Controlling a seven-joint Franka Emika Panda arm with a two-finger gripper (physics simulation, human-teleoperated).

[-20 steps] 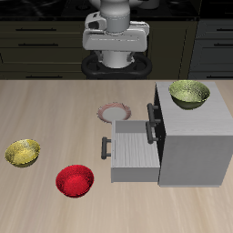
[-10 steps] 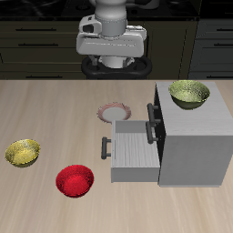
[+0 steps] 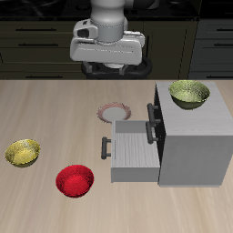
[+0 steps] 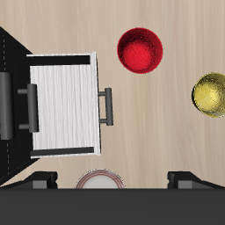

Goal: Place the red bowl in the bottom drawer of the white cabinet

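Your gripper (image 4: 112, 180) is up high near the back of the table, and its two fingers (image 4: 42, 180) stand wide apart with nothing between them. It is far above everything, so you have a long way to go down. Right under it, close by, sits a white plate with a reddish rim (image 3: 115, 112); that one is not yours, so leave it be. The red bowl (image 3: 75, 180) sits alone on the bare wood near the front edge of the table, well apart from the gripper. The bottom drawer (image 3: 135, 150) of the white cabinet (image 3: 193, 141) is already pulled out, and it looks empty inside, so I think your job now is just to go and get the bowl. Move forward over the bowl first, and only then go down. Do not try to grab the whole bowl, because it looks too wide for your fingers. Put one finger inside and one outside, and pinch the rim. I would take the side of the rim away from the drawer's dark handle (image 3: 106, 147), so you have more room. Go down slowly, or you may push the bowl away. A yellow bowl (image 3: 23, 152) sits farther off on the wood, and another yellow bowl on the cabinet top (image 3: 188, 92); keep clear of both.
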